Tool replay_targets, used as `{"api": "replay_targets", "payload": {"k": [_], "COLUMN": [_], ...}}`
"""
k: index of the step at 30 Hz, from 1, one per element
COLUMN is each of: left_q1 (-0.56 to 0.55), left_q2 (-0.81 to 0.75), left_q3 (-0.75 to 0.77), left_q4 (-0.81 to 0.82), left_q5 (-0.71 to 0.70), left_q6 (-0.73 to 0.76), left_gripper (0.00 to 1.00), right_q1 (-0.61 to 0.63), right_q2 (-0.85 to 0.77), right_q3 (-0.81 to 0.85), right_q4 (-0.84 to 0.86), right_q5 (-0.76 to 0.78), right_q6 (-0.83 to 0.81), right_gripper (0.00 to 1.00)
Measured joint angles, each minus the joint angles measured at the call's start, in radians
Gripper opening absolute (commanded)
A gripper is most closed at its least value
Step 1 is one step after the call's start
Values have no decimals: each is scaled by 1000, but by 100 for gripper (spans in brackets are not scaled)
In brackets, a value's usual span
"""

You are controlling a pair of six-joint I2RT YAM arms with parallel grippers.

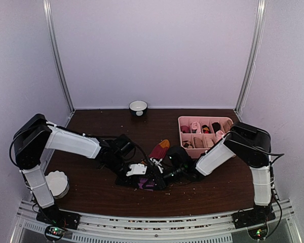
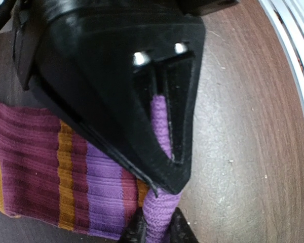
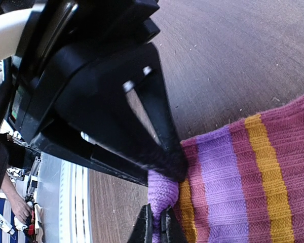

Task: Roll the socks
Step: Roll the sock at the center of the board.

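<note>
A dark red sock (image 1: pixel 160 149) with an orange toe lies at the middle of the table, running back from the two grippers. Its striped cuff, purple and orange on red, fills the left wrist view (image 2: pixel 35 167) and the right wrist view (image 3: pixel 273 167). My left gripper (image 2: pixel 158 230) (image 1: pixel 143 179) is closing on a bunched fold of the purple cuff edge (image 2: pixel 159 212). My right gripper (image 3: pixel 156 229) (image 1: pixel 159 176) pinches another purple fold of the cuff (image 3: pixel 162 195). Both grippers meet low over the table, close together. Only this one sock shows outside the pink tray.
A pink divided tray (image 1: pixel 182 121) with small rolled socks stands at the back right. A small white bowl (image 1: pixel 138 107) sits at the back wall. A white round dish (image 1: pixel 57 183) lies by the left arm's base. Crumbs dot the brown tabletop (image 1: pixel 91 126).
</note>
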Motion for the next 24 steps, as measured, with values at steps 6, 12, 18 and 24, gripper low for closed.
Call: {"api": "replay_targets", "payload": {"k": [6, 12, 18, 24], "left_q1": [0, 13, 64, 74], "left_q2": [10, 130, 261, 340], "left_q3": [40, 161, 297, 398], "left_q4": [-67, -175, -321, -452], "left_q5": [52, 156, 293, 346], "left_q6": [-3, -21, -43, -50], "left_gripper": [0, 0, 0, 0], "right_q1": [2, 1, 24, 96], "right_q2": [-15, -110, -236, -330], "right_q3": [-26, -201, -443, -559], "right_q4": [13, 169, 328, 346], "right_q5": [31, 132, 317, 492], "right_q6": [-26, -27, -89, -207], "right_gripper": [25, 38, 39, 54]}}
